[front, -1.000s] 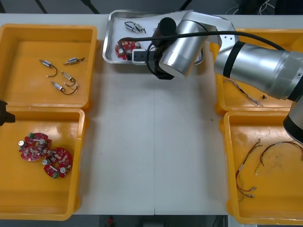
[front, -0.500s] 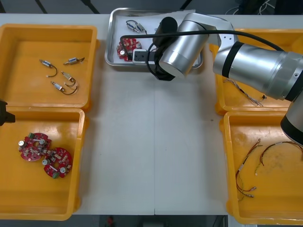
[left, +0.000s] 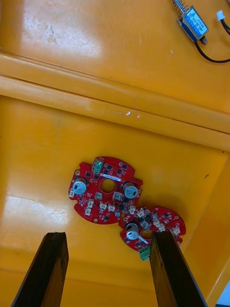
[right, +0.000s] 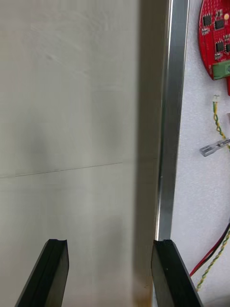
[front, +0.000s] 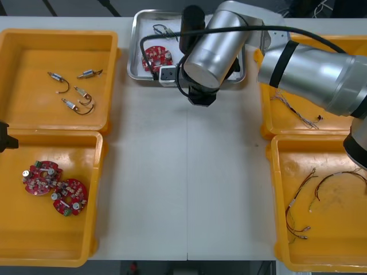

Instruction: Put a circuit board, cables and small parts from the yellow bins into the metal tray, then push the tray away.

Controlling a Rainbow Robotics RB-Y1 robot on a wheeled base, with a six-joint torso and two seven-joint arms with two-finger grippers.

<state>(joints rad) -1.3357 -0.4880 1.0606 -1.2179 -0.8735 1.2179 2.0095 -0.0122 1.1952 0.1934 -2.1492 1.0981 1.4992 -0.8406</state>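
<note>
Right hand (right: 108, 245), released, black fingers (right: 52, 271) spread, sits low over the pale desk (right: 72, 120), one finger just beside the rim of the shiny metal tray (right: 168, 120), probably set to shove it away; inside lie a round red circuit board (right: 216, 38) and thin twisted cables (right: 217, 121). Left hand (left: 108, 237) hangs released above a glossy yellow bin (left: 52, 163)

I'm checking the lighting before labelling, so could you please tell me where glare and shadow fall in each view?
Left wrist view: pale glare patches on the glossy floors of the yellow plastic bins. Right wrist view: a soft dark shadow band on the light table along the glinting rim of the shiny metal tray. Front view: bright highlights on the silver shell of the right arm.
</note>
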